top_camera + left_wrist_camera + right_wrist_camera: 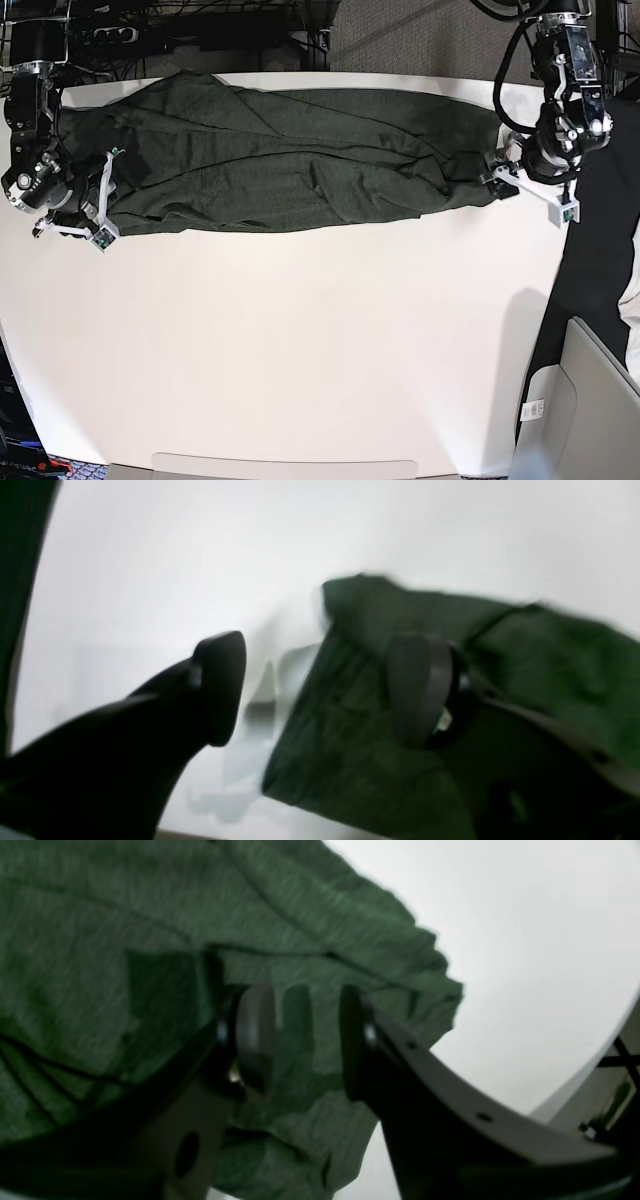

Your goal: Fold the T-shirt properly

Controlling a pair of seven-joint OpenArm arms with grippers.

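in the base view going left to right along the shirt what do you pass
right arm's tool at the shirt's left end → T-shirt stretched across the white table → left arm's tool at its right end → grey bin corner at the far right

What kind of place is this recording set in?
Probably a robotics lab: a white table with a green shirt spread between two robot arms, and power strips and cables behind it.

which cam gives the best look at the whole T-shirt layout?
Base view: it shows the T-shirt end to end, stretched in a wrinkled band across the far side of the table. The right wrist view shows only a close-up of fabric folds at one edge; the left wrist view shows a blurred corner.
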